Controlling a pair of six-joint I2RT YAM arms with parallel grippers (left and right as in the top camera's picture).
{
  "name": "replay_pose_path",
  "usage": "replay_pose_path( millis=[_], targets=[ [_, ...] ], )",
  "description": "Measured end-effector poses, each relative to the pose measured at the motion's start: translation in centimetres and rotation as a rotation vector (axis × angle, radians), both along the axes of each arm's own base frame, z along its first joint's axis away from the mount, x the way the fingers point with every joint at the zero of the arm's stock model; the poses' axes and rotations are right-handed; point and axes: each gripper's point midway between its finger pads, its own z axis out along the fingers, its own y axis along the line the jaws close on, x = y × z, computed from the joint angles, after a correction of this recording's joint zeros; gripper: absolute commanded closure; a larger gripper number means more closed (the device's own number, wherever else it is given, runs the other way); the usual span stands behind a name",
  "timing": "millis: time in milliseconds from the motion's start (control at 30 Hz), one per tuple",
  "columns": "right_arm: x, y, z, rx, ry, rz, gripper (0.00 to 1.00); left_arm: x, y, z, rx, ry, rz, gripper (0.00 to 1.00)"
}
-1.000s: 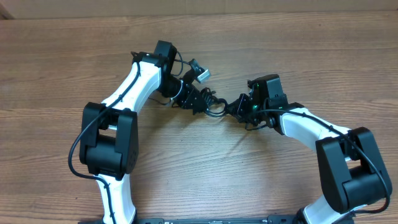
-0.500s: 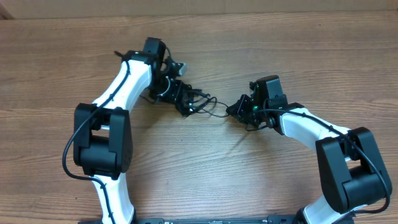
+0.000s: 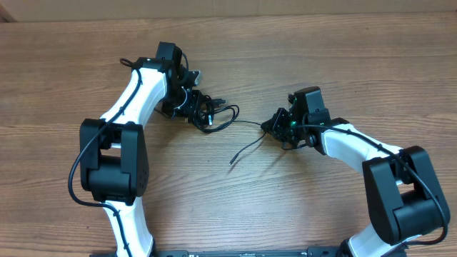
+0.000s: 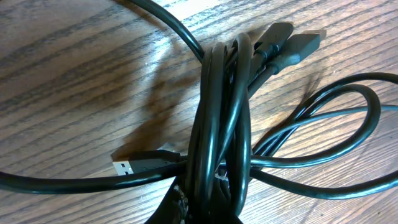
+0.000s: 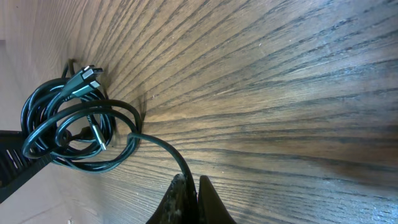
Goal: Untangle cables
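Brown wood-grain table (image 3: 285,207); pale strip (image 3: 300,6) beyond far edge.

My left fingertips show at the left wrist view's bottom edge, where the cable bundle (image 4: 221,124) runs out of frame. Overhead, my left gripper (image 3: 191,108) merges into that dark bundle. A strand (image 5: 158,146) vanishes between my cropped right fingertips (image 5: 211,208).

The overhead view is bright, even and sharp; shadows on the table (image 3: 235,214) are soft and pale. In the left wrist view the cables (image 4: 224,112) carry thin highlights and cast a dim shadow to the left, and the wood glares white at the top. The right wrist view stretches the wood grain toward its edges.
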Motion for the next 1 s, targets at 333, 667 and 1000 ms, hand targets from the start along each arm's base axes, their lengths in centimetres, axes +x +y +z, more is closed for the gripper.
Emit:
replay_pose_path(
  millis=[333,667,1000],
  targets=[
    [0.0,-0.2,-0.1,-0.005,0.008,-0.017,0.43,0.0,0.1,0.0,0.009,-0.001,0.0,0.95],
    [0.0,0.2,0.1,0.014,0.003,-0.001,0.0,0.0,0.2,-0.1,0.012,-0.001,0.001,0.96],
    [-0.3,1.4,1.1,0.089,-0.002,0.044,0.0,-0.1,-0.4,-0.1,0.023,-0.009,-0.016,0.96]
  ],
)
